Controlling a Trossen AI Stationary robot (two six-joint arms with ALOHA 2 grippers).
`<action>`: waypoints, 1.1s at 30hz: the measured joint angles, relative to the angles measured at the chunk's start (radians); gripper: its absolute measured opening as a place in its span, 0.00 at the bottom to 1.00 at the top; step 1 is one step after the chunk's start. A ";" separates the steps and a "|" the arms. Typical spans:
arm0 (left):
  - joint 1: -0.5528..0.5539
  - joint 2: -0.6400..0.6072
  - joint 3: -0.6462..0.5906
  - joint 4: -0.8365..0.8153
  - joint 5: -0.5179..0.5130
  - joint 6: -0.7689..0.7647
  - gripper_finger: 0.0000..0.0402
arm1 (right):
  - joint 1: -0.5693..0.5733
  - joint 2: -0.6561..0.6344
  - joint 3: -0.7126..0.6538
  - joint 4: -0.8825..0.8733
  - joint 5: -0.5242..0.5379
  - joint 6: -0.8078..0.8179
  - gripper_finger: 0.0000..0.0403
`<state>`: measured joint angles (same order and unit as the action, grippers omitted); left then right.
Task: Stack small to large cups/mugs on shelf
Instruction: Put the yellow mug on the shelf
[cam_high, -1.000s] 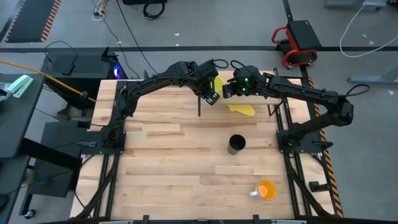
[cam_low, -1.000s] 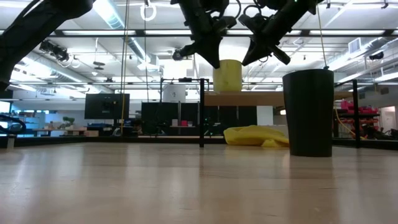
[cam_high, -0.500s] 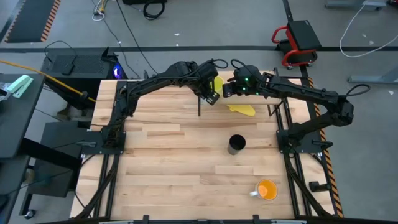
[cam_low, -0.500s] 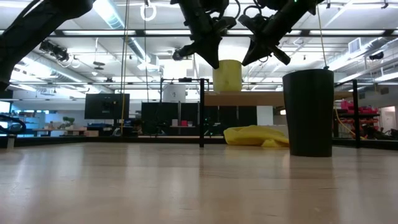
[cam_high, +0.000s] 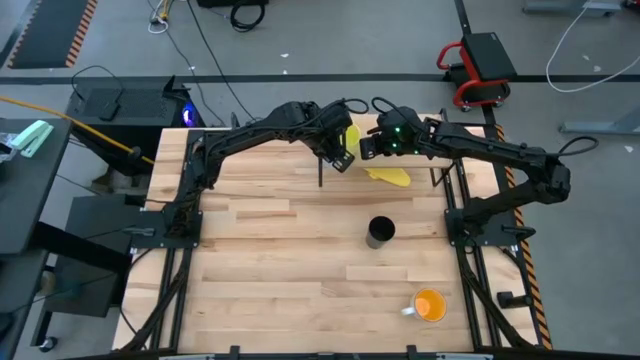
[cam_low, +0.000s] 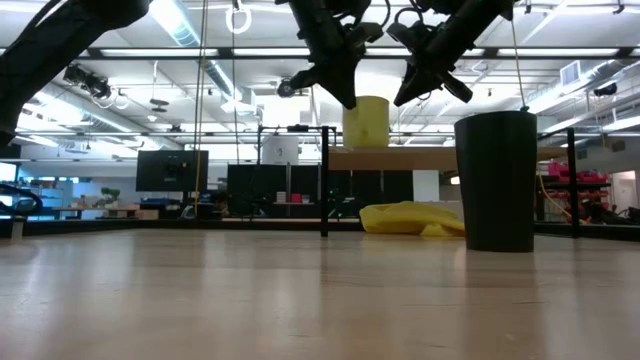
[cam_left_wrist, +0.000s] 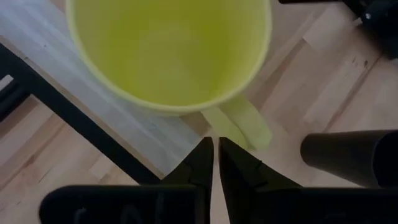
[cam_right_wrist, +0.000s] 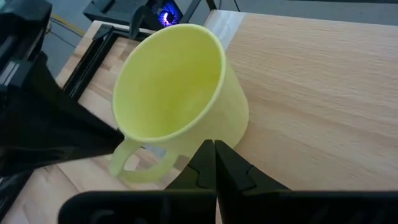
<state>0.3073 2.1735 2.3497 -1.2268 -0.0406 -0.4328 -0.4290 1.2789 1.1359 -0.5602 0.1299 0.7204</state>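
Note:
The small yellow mug (cam_low: 367, 121) stands upright on its base on the pale shelf board (cam_low: 420, 158), also seen from above as the mug (cam_high: 351, 134). My left gripper (cam_left_wrist: 216, 148) is shut, its tips just beside the mug's handle (cam_left_wrist: 244, 122) at the rim's left side in the low view (cam_low: 347, 99). My right gripper (cam_right_wrist: 214, 149) is shut and hovers by the mug's other side (cam_low: 402, 98). The black cup (cam_high: 380, 232) and the orange mug (cam_high: 430, 305) stand on the tabletop. My left gripper's shut fingertips (cam_left_wrist: 206, 147) point down beside the root of the yellow mug's handle (cam_left_wrist: 219, 122); whether they touch it cannot be told. My right gripper's shut fingertips (cam_right_wrist: 205, 151) slant down toward the mug's lower wall (cam_right_wrist: 231, 127); I cannot tell whether they touch it.
A flat yellow lump (cam_high: 388, 175) lies on the table under the shelf's right part. Thin black posts (cam_low: 324, 180) carry the shelf. Bare planks (cam_high: 270, 260) stretch over the table's left and near parts.

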 joint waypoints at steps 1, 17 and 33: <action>0.000 0.000 0.000 0.002 0.000 0.000 0.08 | 0.000 0.000 0.000 0.000 0.000 0.001 0.00; -0.001 0.000 0.000 0.008 0.001 0.001 0.10 | 0.000 0.000 0.000 0.001 0.000 -0.005 0.00; -0.001 0.000 0.000 0.017 0.001 0.026 0.11 | 0.000 0.000 0.000 0.002 -0.009 -0.009 0.00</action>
<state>0.3065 2.1735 2.3497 -1.2098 -0.0399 -0.4068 -0.4290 1.2789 1.1358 -0.5583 0.1212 0.7115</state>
